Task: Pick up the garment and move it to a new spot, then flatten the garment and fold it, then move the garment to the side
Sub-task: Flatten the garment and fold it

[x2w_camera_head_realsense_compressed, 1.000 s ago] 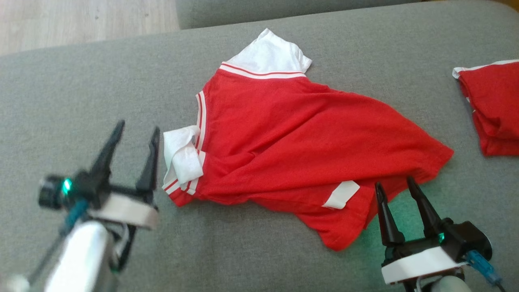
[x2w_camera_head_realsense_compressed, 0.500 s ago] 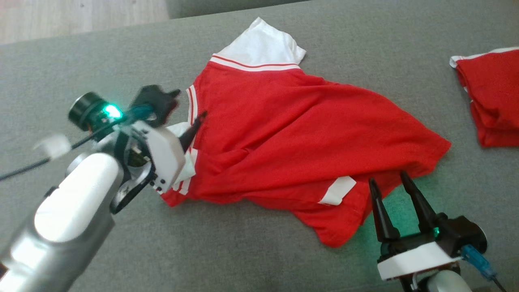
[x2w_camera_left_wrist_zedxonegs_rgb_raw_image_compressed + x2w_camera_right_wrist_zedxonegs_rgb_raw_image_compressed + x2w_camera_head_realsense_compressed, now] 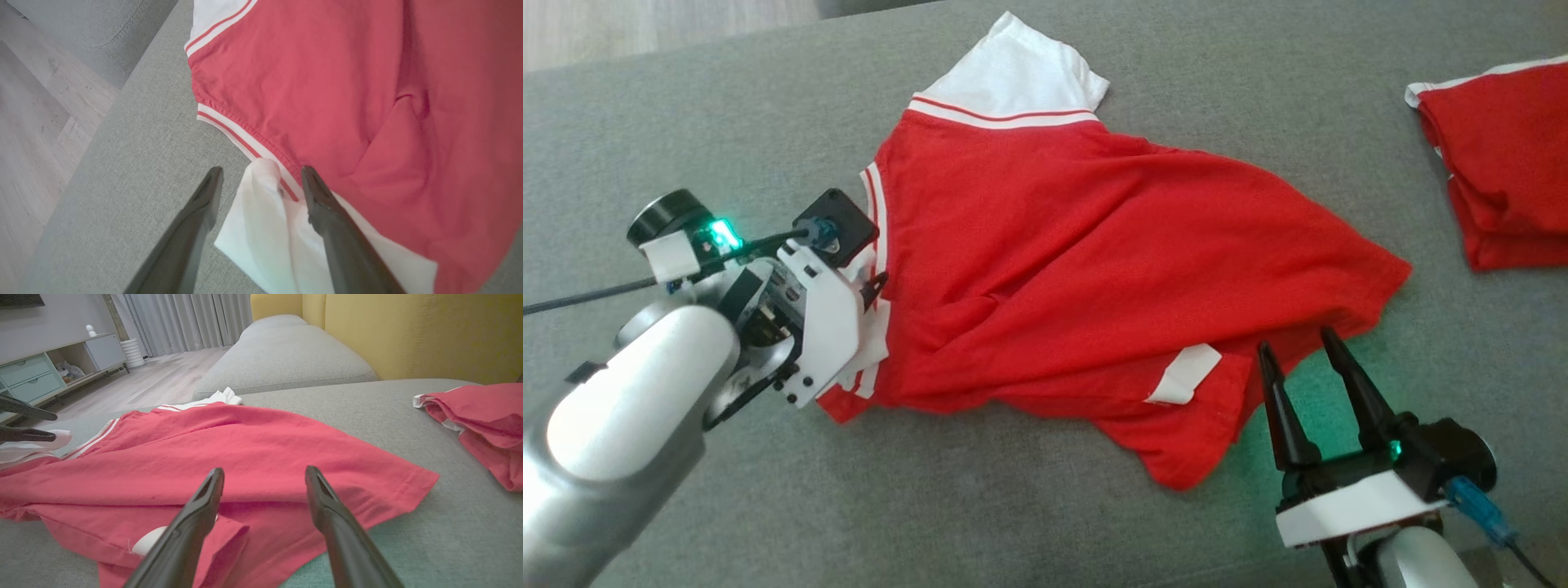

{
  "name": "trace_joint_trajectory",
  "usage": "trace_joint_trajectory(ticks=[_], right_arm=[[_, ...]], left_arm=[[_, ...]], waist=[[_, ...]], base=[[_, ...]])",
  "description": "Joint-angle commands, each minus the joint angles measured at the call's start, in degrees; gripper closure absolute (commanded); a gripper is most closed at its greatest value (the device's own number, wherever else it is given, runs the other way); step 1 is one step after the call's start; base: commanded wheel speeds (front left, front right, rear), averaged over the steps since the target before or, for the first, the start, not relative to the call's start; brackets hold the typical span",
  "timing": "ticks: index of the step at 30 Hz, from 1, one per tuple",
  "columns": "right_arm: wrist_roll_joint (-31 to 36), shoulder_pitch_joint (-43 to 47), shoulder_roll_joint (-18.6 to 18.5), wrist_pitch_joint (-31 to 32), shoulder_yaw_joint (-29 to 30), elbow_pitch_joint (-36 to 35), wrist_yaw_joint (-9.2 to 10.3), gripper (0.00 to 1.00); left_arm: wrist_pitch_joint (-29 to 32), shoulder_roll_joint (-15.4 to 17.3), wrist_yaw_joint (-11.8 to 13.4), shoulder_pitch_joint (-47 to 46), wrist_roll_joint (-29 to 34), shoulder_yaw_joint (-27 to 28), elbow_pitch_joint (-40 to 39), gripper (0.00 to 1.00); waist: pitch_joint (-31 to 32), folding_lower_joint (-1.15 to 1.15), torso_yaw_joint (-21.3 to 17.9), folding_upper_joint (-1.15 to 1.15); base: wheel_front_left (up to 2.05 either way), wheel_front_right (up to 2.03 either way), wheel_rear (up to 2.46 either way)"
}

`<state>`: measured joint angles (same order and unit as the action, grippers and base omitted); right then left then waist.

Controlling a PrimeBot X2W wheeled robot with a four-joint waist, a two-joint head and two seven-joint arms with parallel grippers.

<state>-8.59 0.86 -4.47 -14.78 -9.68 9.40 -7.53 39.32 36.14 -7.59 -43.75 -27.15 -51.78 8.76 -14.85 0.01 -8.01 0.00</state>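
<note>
The red cotton T-shirt with white sleeves (image 3: 1094,269) was judged light and limp (best pinched at an edge). Its bunched sleeve (image 3: 261,228) was straddled by the fully spread, empty left gripper (image 3: 261,169); the right gripper (image 3: 1296,340) was spread likewise, empty.

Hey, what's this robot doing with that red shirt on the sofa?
A two-armed robot is getting ready to pick up the red shirt lying crumpled on the grey sofa. Its left arm holds open jaws either side of the shirt's bunched white sleeve, not yet closed. Its right arm hovers at the hem, jaws open too. Another red garment lies off to the right.
</note>
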Motion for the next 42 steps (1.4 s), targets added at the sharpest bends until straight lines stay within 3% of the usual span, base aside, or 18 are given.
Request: trace_joint_trajectory(ticks=[1,12,13,14,15,16,17,21,24,34,42], right_arm=[[-0.38,-1.80,-0.21,-0.22,-1.52,-1.33,0.04,0.00],[-0.88,-2.93,0.14,-0.22,-2.01,-1.08,0.04,0.00],[-0.94,-2.94,0.16,-0.22,-1.98,-1.09,0.04,0.00],[-0.99,-2.94,0.17,-0.22,-1.98,-1.12,0.04,0.00],[-1.01,-2.92,0.17,-0.22,-1.98,-1.14,0.04,0.00],[-1.02,-2.89,0.17,-0.22,-1.95,-1.14,0.04,0.00],[-1.04,-2.86,0.19,-0.22,-1.91,-1.12,0.04,0.00],[-1.30,-2.48,-0.16,-0.22,-2.65,-0.40,0.04,0.00],[-2.58,-1.73,-1.51,-0.22,-4.06,0.43,0.04,0.00],[-6.93,0.05,-12.84,-0.22,-16.03,2.03,0.04,0.00],[-8.70,-2.09,-15.59,-0.22,-19.38,3.41,0.04,0.00]], left_arm=[[-0.57,2.26,0.11,-4.03,0.31,2.45,-1.07,0.00],[0.66,3.31,0.12,-5.26,1.99,0.41,1.15,0.00],[0.54,3.41,0.15,-5.41,2.33,0.27,1.21,0.07],[0.24,3.50,0.22,-5.63,2.80,0.15,1.22,0.51],[0.02,3.50,0.27,-5.77,3.03,0.08,1.31,0.78],[-0.12,3.45,0.28,-5.86,3.09,0.01,1.38,0.61],[-0.23,3.38,0.27,-5.91,3.02,-0.05,1.44,1.00],[-1.18,3.54,0.24,-6.26,2.18,0.01,1.31,1.00],[-5.61,3.79,1.17,-7.59,3.42,1.39,0.38,1.00],[-21.30,3.38,5.13,-12.26,7.48,5.90,1.55,1.00],[-25.86,2.02,5.89,-12.89,7.97,5.92,3.95,1.00]], waist=[[-0.25,-0.01,-0.24,0.00],[-0.81,-0.01,-1.44,0.00],[-0.83,-0.01,-1.51,0.00],[-0.85,-0.01,-1.57,0.00],[-0.84,-0.01,-1.60,0.00],[-0.82,-0.01,-1.62,0.00],[-0.78,-0.01,-1.62,0.00],[-0.60,-0.01,-1.39,0.00],[-0.69,-0.01,-0.93,0.00],[-1.10,-0.01,0.82,0.00],[-0.98,-0.01,1.79,0.00]], base=[[0.00,0.00,0.00],[0.00,0.00,0.00],[0.00,0.00,0.00],[0.00,0.00,0.00],[0.00,0.00,0.00],[0.00,0.00,0.00],[0.00,0.00,0.00],[0.00,0.00,0.00],[0.00,0.00,0.00],[0.00,0.00,0.00],[0.00,0.00,0.00]])
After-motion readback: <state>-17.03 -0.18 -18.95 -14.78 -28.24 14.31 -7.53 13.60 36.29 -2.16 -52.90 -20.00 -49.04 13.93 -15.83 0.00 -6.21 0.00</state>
